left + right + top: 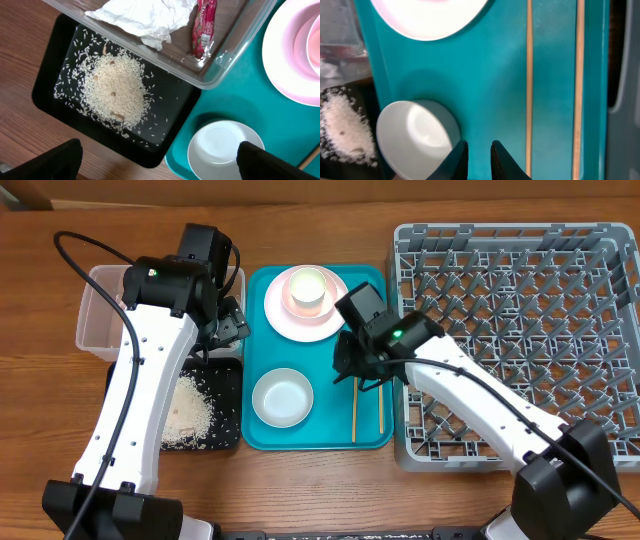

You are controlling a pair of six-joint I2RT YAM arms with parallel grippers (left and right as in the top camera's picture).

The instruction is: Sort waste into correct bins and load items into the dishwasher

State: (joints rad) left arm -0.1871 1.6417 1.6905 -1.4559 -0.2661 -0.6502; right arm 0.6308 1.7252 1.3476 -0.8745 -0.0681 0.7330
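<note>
**Surface.** A wood-grain table (40,400), seen from above. At the far left stands the clear tub (88,310), holding the napkin (145,17) and the wrapper (204,27). Just beside it, on the side nearer the arm bases, is the black tray (228,430), with a heap of rice (190,415) and scattered grains. The teal tray (330,430) lies in the middle, and the rack (520,310) fills the right side.

On the teal tray, the plate (278,320) sits at the far end with the cup (308,288) upright on it. The bowl (282,398) stands upright at the near left. The chopsticks (353,415) lie parallel and slightly apart along the near right edge, next to the rack.

**Arms.** The left arm reaches from the near left edge over the black tray. The left gripper (157,162) hangs above the spot where tub, black tray and teal tray meet, spread wide and holding nothing.

The right arm reaches from the near right across the rack's corner. The right gripper (479,155) points down over the teal tray, between bowl and chopsticks. Its fingers (456,157) are drawn almost together, with a thin strip of teal showing between them, and they pinch nothing.
</note>
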